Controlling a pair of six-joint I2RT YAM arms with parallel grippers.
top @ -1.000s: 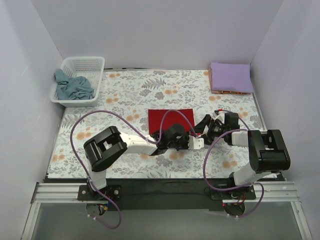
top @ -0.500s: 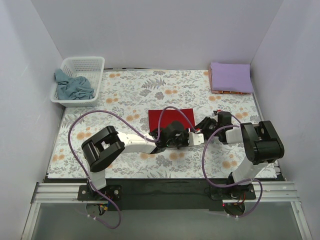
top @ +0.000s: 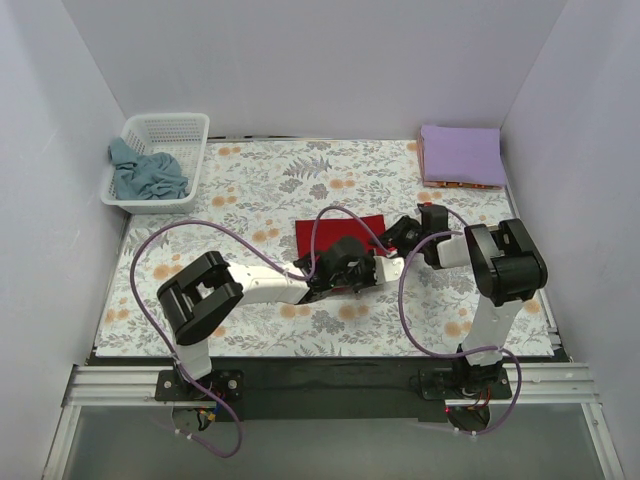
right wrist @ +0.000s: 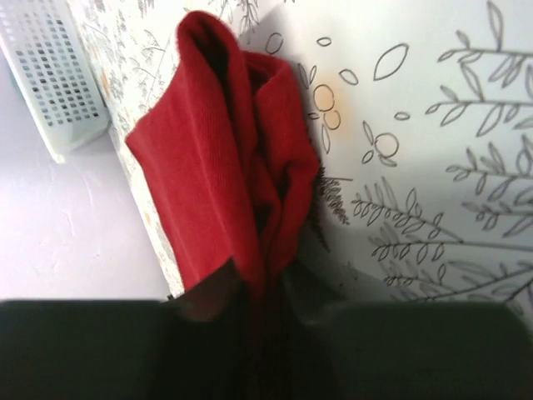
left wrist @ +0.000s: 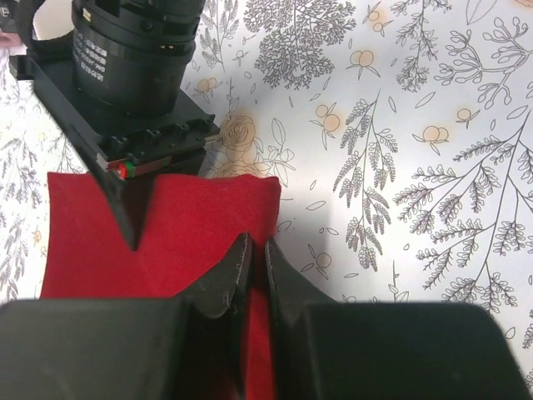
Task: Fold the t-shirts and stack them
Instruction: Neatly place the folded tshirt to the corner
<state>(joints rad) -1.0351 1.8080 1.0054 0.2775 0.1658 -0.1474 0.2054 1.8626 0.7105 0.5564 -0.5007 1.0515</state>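
Floral-print table cloth covers table. White plastic lattice basket at far left, crumpled dusty blue-grey cloth t-shirt inside. Pale lavender cloth t-shirt folded flat, far right corner. Deep red cloth t-shirt mid-table, between 2 arms. Left gripper: jaws narrow, pinching its near edge. Right gripper: clamped on bunched cloth at its right edge.

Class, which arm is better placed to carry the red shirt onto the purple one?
Right, likely. The right hand grips the red shirt, and the purple shirt lies in the far right corner.
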